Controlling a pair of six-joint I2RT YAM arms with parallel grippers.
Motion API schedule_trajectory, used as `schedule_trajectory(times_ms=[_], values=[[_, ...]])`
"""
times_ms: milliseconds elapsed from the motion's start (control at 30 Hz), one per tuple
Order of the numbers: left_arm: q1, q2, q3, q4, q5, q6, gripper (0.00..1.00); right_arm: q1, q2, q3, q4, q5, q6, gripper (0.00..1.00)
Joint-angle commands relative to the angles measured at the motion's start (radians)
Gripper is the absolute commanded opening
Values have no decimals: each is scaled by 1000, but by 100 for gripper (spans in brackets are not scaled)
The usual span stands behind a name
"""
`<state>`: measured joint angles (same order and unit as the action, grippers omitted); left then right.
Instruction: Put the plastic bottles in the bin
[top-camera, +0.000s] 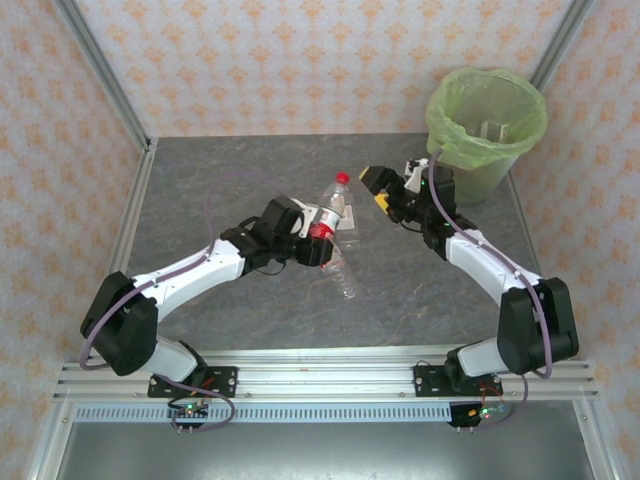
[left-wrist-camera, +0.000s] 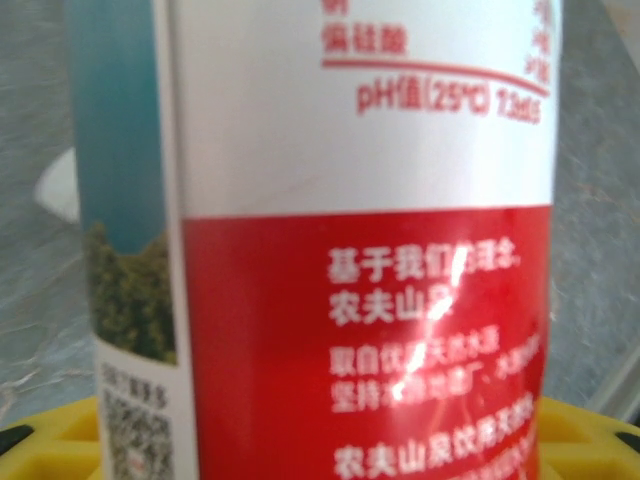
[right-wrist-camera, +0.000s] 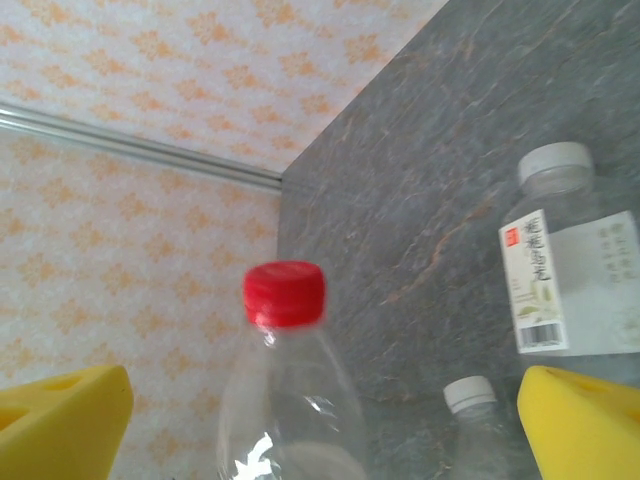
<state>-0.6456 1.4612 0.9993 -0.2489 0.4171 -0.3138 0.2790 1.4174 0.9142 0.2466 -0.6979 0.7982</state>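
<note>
1. The left end effector (top-camera: 316, 236) is clamped on the red-capped bottle (top-camera: 330, 205) at its red label, holding it tilted above the desk (top-camera: 220, 180).
2. The right end effector (top-camera: 378, 190) is open. Its yellow fingers (right-wrist-camera: 60, 420) are still short of the bottle's neck.
3. This looks like a handover. Next, the right needs to close on the neck, the left to let go, and then comes the carry to the bin (top-camera: 487, 125) at the far right.
4. More remain: a white-capped bottle (right-wrist-camera: 555, 250) lies on the desk.

Red-capped bottle (right-wrist-camera: 288, 400) — between yellow pincer fingers (right-wrist-camera: 62, 425)
</note>
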Motion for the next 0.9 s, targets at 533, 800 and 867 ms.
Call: schedule_trajectory(times_ms=[533,800,867], values=[[-92,74,86,55,69,106,35,3,55,70,-40,-61,-84,50],[-98,77,94,25,46,117,35,3,26,30,11,5,-92,7],[-98,79,98,25,45,115,35,2,9,19,7,25,-112,0]])
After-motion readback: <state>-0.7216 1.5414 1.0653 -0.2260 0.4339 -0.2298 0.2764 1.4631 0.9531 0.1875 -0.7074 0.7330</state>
